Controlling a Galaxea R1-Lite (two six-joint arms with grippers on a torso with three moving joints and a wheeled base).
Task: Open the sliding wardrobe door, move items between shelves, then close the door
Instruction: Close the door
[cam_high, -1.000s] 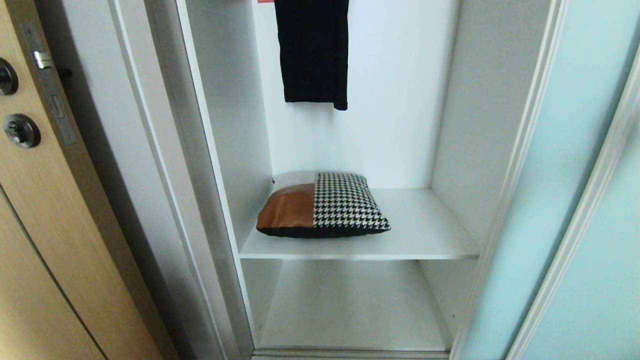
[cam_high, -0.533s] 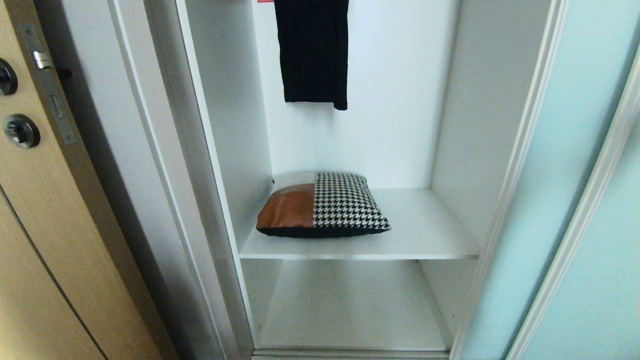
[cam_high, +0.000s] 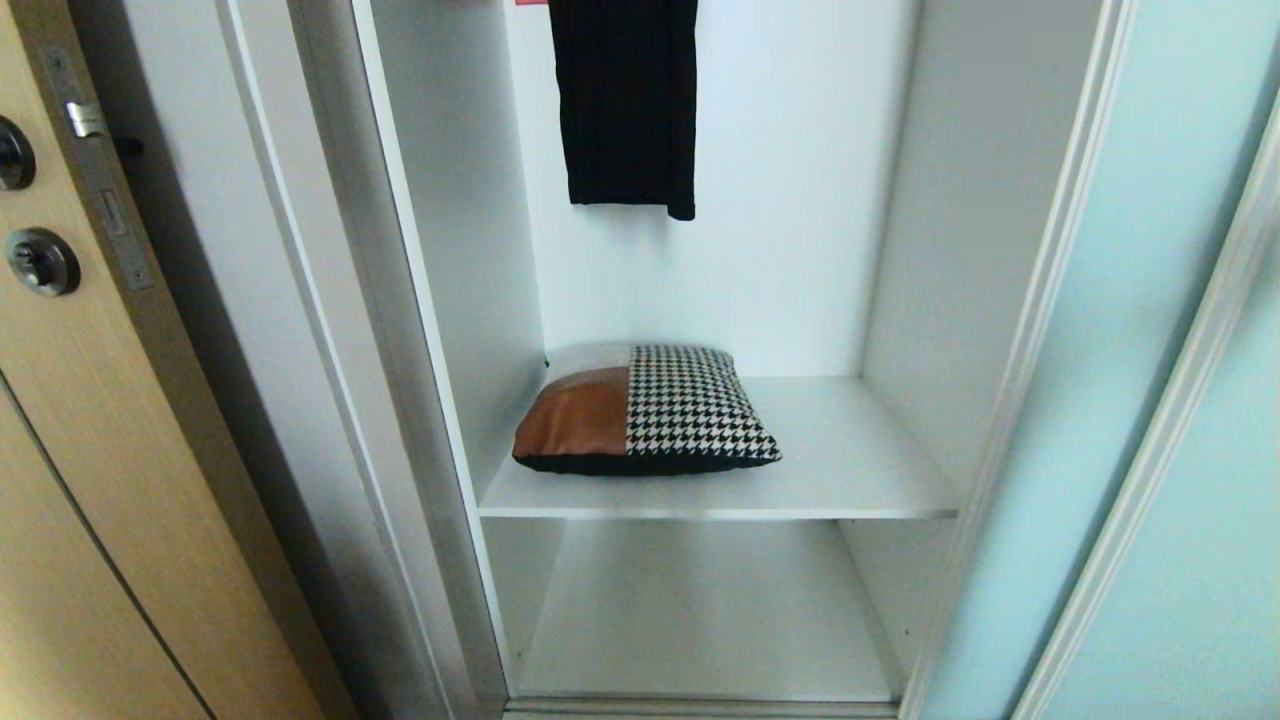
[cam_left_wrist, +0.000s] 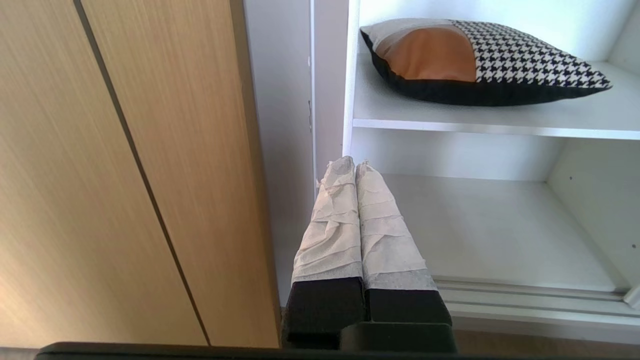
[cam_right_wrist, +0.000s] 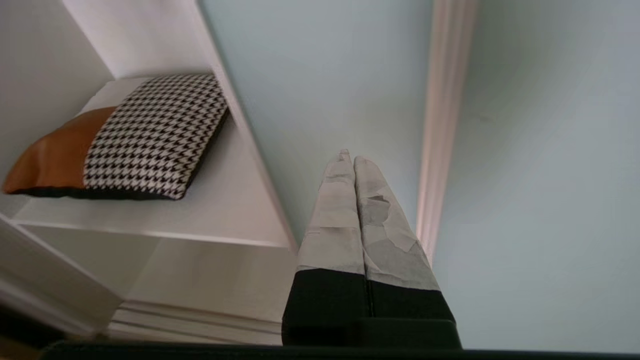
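Frosted aqua-blue glass sliding wardrobe door (cam_high: 1120, 420) slid open at right. Tan, houndstooth and black patchwork pillow (cam_high: 645, 410) flat on upper white shelf (cam_high: 860, 470); lower white shelf (cam_high: 700, 610) bare. Left gripper (cam_left_wrist: 355, 167) low beside wardrobe frame, jaws closed, empty. Right gripper (cam_right_wrist: 349, 159) near door glass, jaws closed, empty.

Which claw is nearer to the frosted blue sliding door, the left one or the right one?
Right. The right claw, shut, points at the sliding door close by its frame. The left claw, shut, is by the wooden door, across the opening.

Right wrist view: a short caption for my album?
Shut right gripper before the sliding wardrobe door, pillow on a shelf.
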